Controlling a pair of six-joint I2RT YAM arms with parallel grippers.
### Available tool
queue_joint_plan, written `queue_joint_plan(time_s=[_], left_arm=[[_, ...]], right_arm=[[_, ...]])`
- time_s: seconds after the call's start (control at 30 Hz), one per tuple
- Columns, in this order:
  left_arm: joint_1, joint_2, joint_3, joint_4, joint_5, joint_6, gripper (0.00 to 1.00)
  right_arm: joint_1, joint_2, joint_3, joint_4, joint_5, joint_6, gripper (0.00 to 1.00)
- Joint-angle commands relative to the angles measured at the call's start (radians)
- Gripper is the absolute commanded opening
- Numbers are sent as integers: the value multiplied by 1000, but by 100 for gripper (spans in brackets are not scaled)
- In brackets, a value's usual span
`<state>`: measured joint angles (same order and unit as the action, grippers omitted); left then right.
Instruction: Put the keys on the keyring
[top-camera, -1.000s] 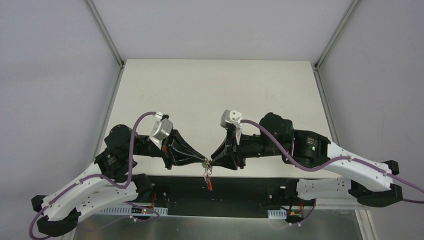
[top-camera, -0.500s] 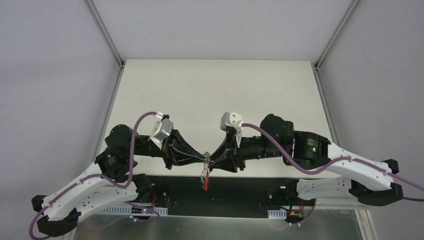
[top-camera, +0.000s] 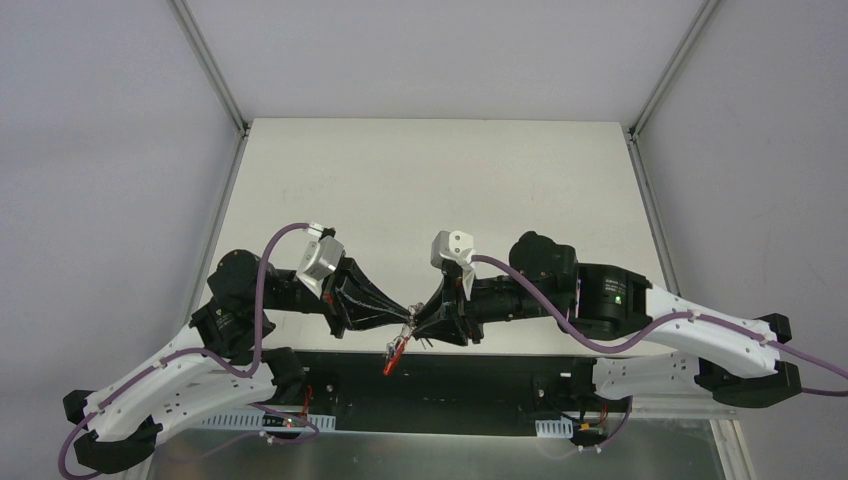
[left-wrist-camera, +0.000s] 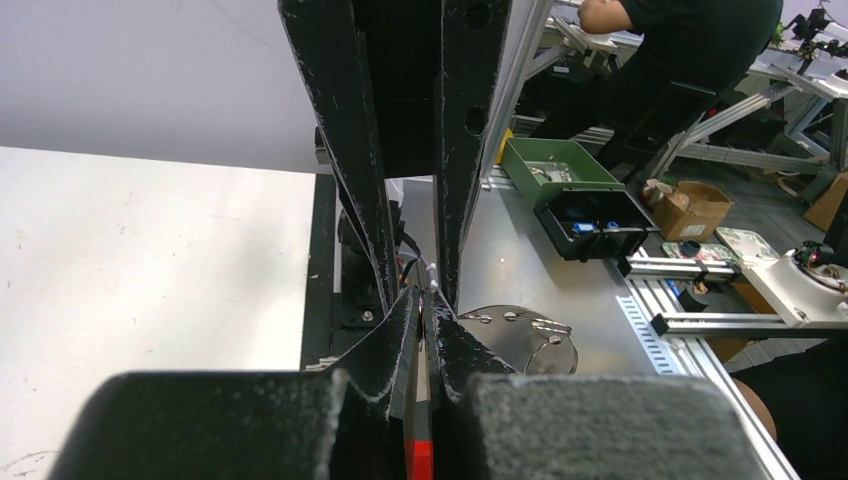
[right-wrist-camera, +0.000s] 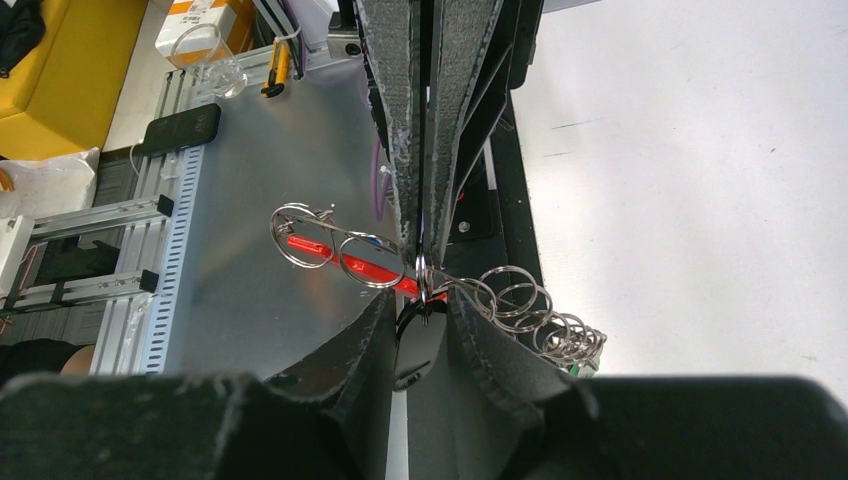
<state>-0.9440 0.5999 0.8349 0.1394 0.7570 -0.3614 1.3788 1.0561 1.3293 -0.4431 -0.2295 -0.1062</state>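
Swung leftward, the keyring (top-camera: 393, 357) dangles past the table (top-camera: 430, 180)'s near edge, our left gripper (top-camera: 408, 317) clamped on it; our right gripper (top-camera: 419, 325) nips a black key (right-wrist-camera: 420, 342), seen only wrist-side.

White table (top-camera: 430, 170), plain grey walls (top-camera: 90, 150), aluminium corner posts (top-camera: 212, 70), green bin (left-wrist-camera: 560, 165) beyond

The keyring's (right-wrist-camera: 305, 243) loops are shiny silvery metal with a glossy red section, the jaws grainy matt black, the tabletop (right-wrist-camera: 700, 180) matt off-white.
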Motion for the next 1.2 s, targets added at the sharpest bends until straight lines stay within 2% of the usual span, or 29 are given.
queue_joint_plan(time_s=[0.0,0.5,0.7,0.77,1.0,1.17], left_arm=[[-10,-9,0,94,17,-25,0],[-10,-1,-8,116,23,-41,0],[-11,-4,-8,118,18,-40,0],[-9,-9,-8,117,17,-38,0],[-10,-11,1,104,24,-41,0],[-11,36,57,6,83,-49,0]], right_arm=[[9,-7,13,63,18,-22,26],[15,-27,-1,100,50,-34,23],[19,-12,11,75,45,-44,8],[22,-6,12,64,49,-46,0],[26,3,25,22,56,-37,0],[26,56,120,-93,38,-11,0]])
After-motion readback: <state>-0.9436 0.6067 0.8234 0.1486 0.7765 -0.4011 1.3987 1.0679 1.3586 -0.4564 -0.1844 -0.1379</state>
